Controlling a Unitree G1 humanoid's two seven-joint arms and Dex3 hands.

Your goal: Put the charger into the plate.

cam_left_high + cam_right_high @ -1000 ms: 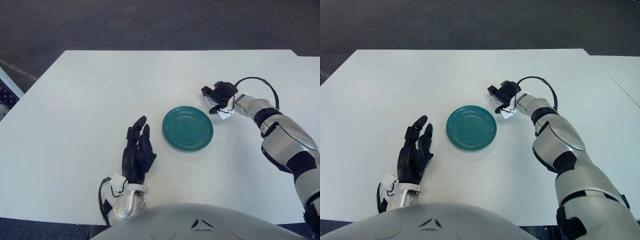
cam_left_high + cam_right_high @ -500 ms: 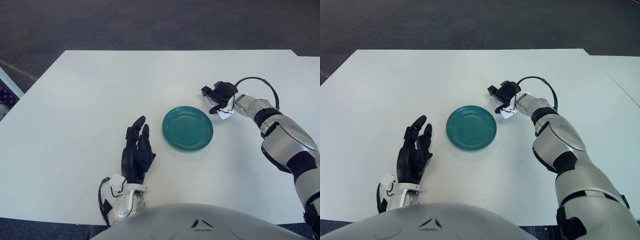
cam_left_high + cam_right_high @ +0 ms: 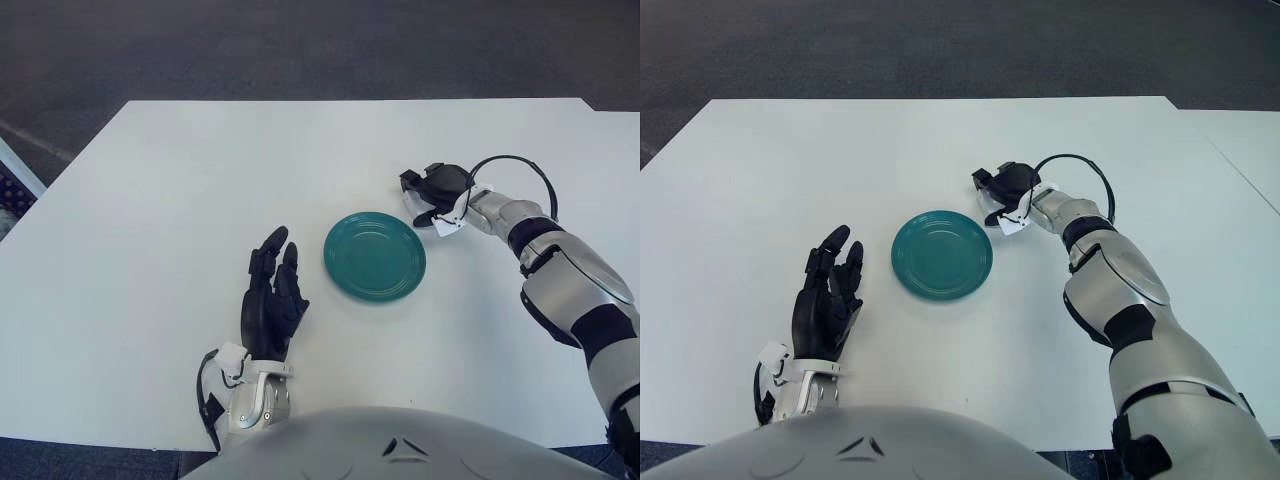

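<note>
Black right hand [image 3: 436,192] (gripping white charger [image 3: 443,224]) has edged toward plate [image 3: 375,257].

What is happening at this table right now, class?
The right robot hand is curled over a small white charger on the white table, just past the right rim of the teal plate. The plate has nothing in it, so the charger has not been placed yet. The left robot hand shows to the left of the plate with its fingers open, holding nothing.
</note>
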